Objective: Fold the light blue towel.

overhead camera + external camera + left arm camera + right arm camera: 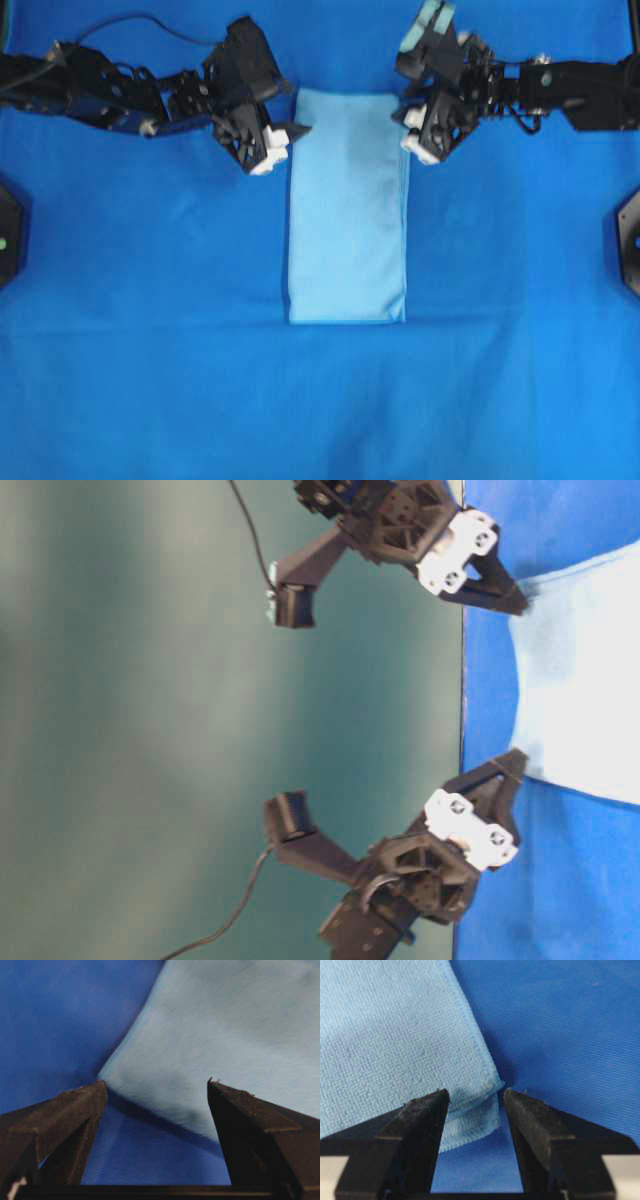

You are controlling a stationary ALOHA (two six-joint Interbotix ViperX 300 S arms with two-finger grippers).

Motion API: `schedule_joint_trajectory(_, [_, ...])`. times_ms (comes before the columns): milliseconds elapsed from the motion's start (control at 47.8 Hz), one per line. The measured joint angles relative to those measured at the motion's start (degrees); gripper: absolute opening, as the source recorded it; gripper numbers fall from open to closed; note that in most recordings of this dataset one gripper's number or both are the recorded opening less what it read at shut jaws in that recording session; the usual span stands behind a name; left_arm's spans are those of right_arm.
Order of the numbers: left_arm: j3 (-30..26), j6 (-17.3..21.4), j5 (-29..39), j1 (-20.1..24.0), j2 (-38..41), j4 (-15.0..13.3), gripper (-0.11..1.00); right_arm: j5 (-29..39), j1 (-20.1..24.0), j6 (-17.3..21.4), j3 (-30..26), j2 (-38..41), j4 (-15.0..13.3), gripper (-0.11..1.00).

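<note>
The towel [348, 205] lies flat just above the middle of the overhead frame, a tall pale rectangle already folded once, its long edges running up and down. Its top edge sits between the two grippers; its bottom edge ends about two-thirds of the way down the frame, with a faint crease in the cloth [150, 380] running level with it. In the right wrist view the towel [390, 1035] shows two layers at its corner, the stitched hem running down to the point between the fingers. In the left wrist view the towel [225, 1035] has a slightly lifted, curving edge that casts a shadow on the cloth [50, 1020].

The left gripper [283, 143] is at the towel's upper left corner, jaws released and spread wide, one fingertip [298, 130] at the hem. The right gripper [412, 130] is at the upper right corner, jaws likewise apart, straddling the corner without pinching it. In the table-level view both grippers [497, 595] [508, 780] point down at the towel's [585, 680] near edge, fingertips at or just above the fabric; contact cannot be told.

The cloth covers the tabletop on all sides. Wide bare room lies below the towel and to both sides. Dark mounts [10, 235] [628, 240] sit at the left and right edges, well apart from the towel.
</note>
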Motion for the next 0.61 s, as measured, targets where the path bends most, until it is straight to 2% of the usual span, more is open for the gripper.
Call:
schedule_joint_trajectory(125, [-0.5, -0.1, 0.0, 0.7, 1.8, 0.1, 0.76, -0.1, -1.1, 0.2, -0.4, 1.9, 0.0, 0.53])
schedule_joint_trajectory(188, [-0.8, 0.0, 0.0, 0.7, 2.4, 0.0, 0.70, -0.3, -1.5, 0.1, -0.6, 2.3, 0.0, 0.50])
schedule_joint_trajectory(251, [-0.9, 0.0, -0.1, 0.7, 2.6, 0.1, 0.57, -0.3, -1.4, 0.1, -0.7, 2.4, 0.0, 0.40])
schedule_joint_trajectory(355, [-1.0, 0.0, -0.1, 0.5, 2.7, 0.1, 0.26, -0.4, -1.5, -0.2, -0.7, 2.4, -0.1, 0.11])
schedule_joint_trajectory(397, [-1.0, 0.1, -0.1, 0.5, 2.7, 0.2, 0.16, -0.4, -1.5, -0.3, -0.8, 2.4, -0.2, 0.04])
schedule_joint_trajectory(481, [-1.0, 0.1, -0.1, 0.4, 2.7, 0.1, 0.01, -0.4, -1.5, -0.3, -0.7, 2.5, -0.6, 0.04])
schedule_joint_trajectory(606, [-1.0, 0.0, -0.1, 0.4, 2.7, 0.2, 0.01, -0.5, -1.4, -0.3, -0.7, 2.5, -0.7, 0.04])
